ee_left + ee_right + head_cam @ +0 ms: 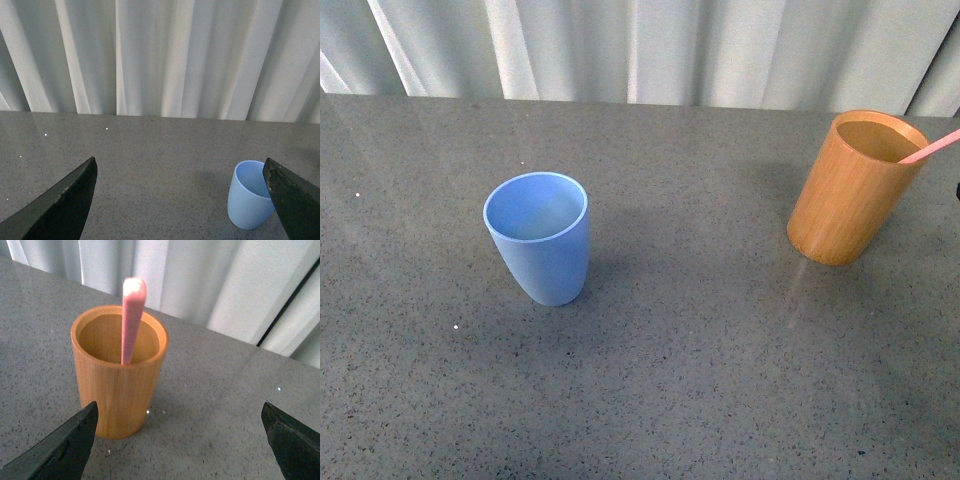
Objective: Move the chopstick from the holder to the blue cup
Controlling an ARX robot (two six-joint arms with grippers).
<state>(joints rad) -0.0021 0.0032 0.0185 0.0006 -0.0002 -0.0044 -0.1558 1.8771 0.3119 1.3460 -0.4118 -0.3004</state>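
Holder (120,385): upright on the grey counter (225,390), near its edge by the curtain (200,275).
Chopstick (133,315): pink, leaning inside holder, tip above rim.
Right gripper (179,410): jaws spread wide, empty.

No readable text, label, brand, number or sign appears anywhere.

We see a wide stretch of bare table (700,340) between the blue cup (537,238) and the holder (850,190), which stand well apart, so a gripper could pass between them. The chopstick (930,148) leans out over the holder's right rim and blocks that side. The near side of both is open, and the curtain (670,50) closes off the table's far edge.
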